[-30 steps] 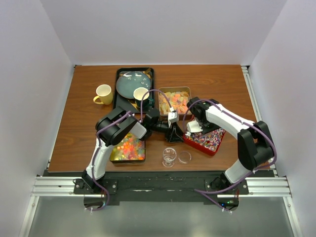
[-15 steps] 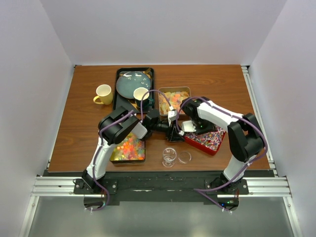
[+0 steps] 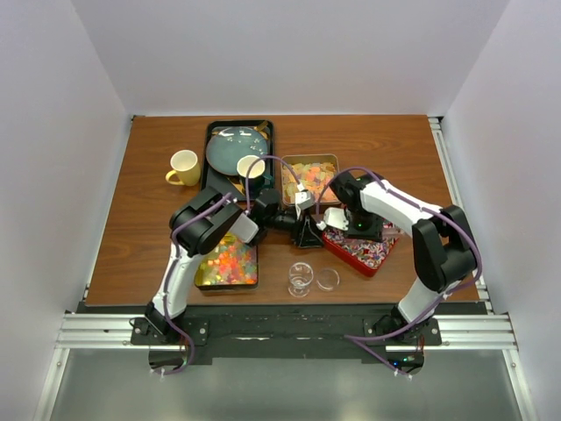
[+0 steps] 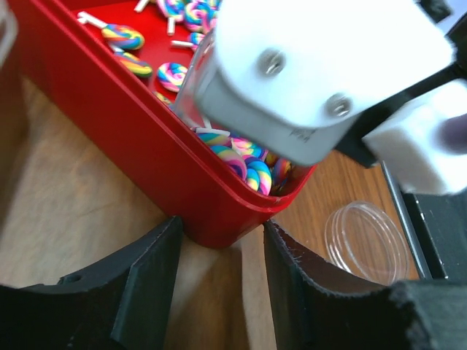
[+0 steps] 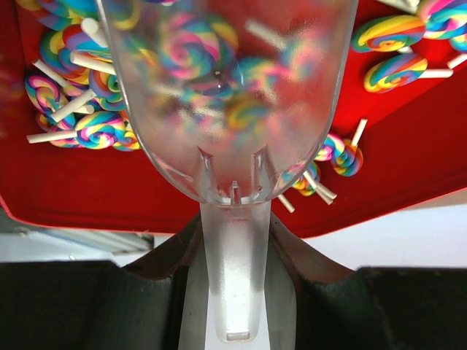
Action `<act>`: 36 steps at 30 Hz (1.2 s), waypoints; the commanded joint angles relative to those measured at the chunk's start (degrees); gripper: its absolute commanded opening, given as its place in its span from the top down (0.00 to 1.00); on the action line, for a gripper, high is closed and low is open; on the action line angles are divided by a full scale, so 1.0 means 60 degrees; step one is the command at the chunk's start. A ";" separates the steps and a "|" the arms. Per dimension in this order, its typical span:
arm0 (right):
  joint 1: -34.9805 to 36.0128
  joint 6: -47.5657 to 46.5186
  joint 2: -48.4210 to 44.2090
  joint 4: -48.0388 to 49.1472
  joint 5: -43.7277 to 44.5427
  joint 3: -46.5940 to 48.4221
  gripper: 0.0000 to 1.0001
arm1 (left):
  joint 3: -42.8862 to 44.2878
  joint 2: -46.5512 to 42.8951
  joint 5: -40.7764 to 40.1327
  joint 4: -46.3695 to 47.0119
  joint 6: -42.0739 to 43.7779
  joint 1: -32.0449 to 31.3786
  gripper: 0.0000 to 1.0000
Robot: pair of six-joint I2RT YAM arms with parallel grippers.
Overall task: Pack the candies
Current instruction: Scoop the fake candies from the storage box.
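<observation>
Here, the right fingers (image 5: pixel 169 264) are clenched on the handle of a clear scoop (image 5: pixel 226 87). The right gripper (image 5: pixel 235 244) holds the scoop over the red tray (image 5: pixel 109 197). Swirly lollipops sit in the scoop bowl, but they look blurry. More of these candies (image 5: pixel 394 33) lie in the red tray under the scoop, each with a small white stick.

The left fingers (image 4: pixel 146 273) are apart, and a round corner of the red tray sits just between their tips. I cannot tell if the left gripper (image 4: pixel 219 237) is squeezing that corner or only touching it.

From above, the red tray rests on the wooden surface (image 3: pixel 149 210). A clear round lid (image 3: pixel 328 279) lies near the tray at its 7 o'clock. A small glass cup (image 3: pixel 300 279) stands just beside the lid at its 9 o'clock. A tin of pale sugary cubes (image 3: pixel 308 180) sits at the red tray's 11 o'clock. A tin of bright cubes (image 3: pixel 230 261) sits at its 9 o'clock, partly under the left arm. Farther off at 10 o'clock is a black tray (image 3: pixel 211 132) with a blue plate (image 3: pixel 235 147) and a little cup (image 3: pixel 250 167) on it. A yellow mug (image 3: pixel 184 167) stands at the black tray's 9 o'clock.
</observation>
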 commanded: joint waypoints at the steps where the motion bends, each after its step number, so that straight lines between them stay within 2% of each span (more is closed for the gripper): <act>1: 0.0089 0.0944 -0.0040 0.3098 -0.3213 -0.0167 1.00 | 0.0232 -0.0941 -0.0320 -0.0908 0.0678 0.0131 0.46; 11: 0.0014 0.1251 -0.0582 0.4447 -0.3741 -0.0943 1.00 | 0.0202 -0.2085 -0.0144 -0.4085 0.2435 0.0527 0.43; 17: -0.0015 0.1442 -0.0744 0.4901 -0.3697 -0.1427 1.00 | 0.0027 -0.2554 -0.0217 -0.5141 0.3212 0.0630 0.43; 29: -0.0073 0.1340 -0.1036 0.4946 -0.3551 -0.1866 1.00 | -0.0032 -0.2833 -0.0349 -0.5993 0.3872 0.0879 0.42; 36: -0.0176 0.1428 -0.1768 0.5603 -0.3565 -0.2597 1.00 | -0.0018 -0.3286 -0.0188 -0.6739 0.4340 0.0981 0.39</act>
